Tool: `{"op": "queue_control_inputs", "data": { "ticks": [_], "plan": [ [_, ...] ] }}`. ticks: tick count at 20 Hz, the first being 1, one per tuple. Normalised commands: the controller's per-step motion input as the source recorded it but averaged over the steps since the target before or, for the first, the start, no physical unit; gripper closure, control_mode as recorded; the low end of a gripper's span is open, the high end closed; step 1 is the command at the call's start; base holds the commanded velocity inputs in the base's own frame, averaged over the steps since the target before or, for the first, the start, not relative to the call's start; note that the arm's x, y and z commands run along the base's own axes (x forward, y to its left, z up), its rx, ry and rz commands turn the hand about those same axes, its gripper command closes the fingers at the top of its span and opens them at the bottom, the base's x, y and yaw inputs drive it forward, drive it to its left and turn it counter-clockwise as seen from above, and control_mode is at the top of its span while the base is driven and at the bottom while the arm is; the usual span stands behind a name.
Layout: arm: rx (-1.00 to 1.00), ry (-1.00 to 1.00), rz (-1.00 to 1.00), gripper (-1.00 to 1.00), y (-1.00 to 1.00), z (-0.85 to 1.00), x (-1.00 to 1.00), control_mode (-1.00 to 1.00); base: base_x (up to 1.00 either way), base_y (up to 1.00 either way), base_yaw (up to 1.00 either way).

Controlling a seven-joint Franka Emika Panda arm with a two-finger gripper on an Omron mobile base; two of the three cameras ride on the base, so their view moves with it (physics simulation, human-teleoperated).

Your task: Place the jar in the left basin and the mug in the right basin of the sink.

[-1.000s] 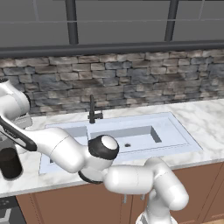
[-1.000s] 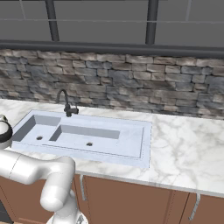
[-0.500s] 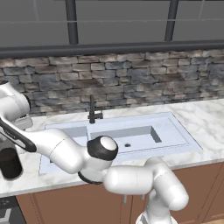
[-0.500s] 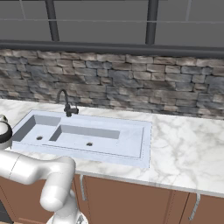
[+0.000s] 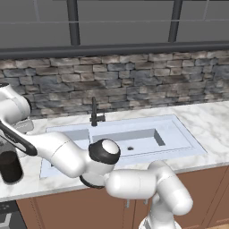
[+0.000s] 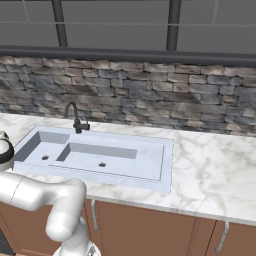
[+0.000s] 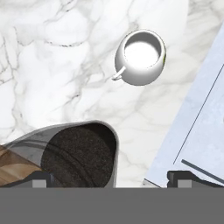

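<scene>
In the hand view my gripper [image 7: 111,180] is open and looks straight down on the marble counter. The jar [image 7: 79,154], dark inside with a greyish glass rim, stands just below it, between the fingertips [image 7: 41,179] and closer to the left one, with nothing gripped. The small white mug [image 7: 140,57] stands upright further off, apart from the jar, its handle pointing left. In the left base view the jar [image 5: 10,167] stands at the counter's far left, left of the sink [image 5: 188,138]. The left basin [image 5: 71,136] and the right basin [image 5: 129,142] hold nothing.
A thin dark faucet [image 5: 95,112] rises at the sink's rear edge. The sink's pale rim [image 7: 199,127] runs along the right of the hand view. A stone wall [image 6: 150,100] backs the counter, and bare marble [image 6: 215,170] spreads right of the sink.
</scene>
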Motion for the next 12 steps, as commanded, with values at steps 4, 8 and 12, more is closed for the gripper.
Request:
{"op": "queue_control_inputs", "data": {
  "ticks": [4,8,12],
  "plan": [
    [0.00,0.00,0.00,-1.00,0.00,-0.10,0.01,-1.00,0.00,0.00,0.00],
    [0.00,0.01,0.00,-1.00,0.00,-0.09,0.00,-1.00,0.00,0.00,0.00],
    [0.00,0.01,0.00,1.00,0.00,-0.01,0.00,-1.00,0.00,0.00,0.00]
  ]
}}
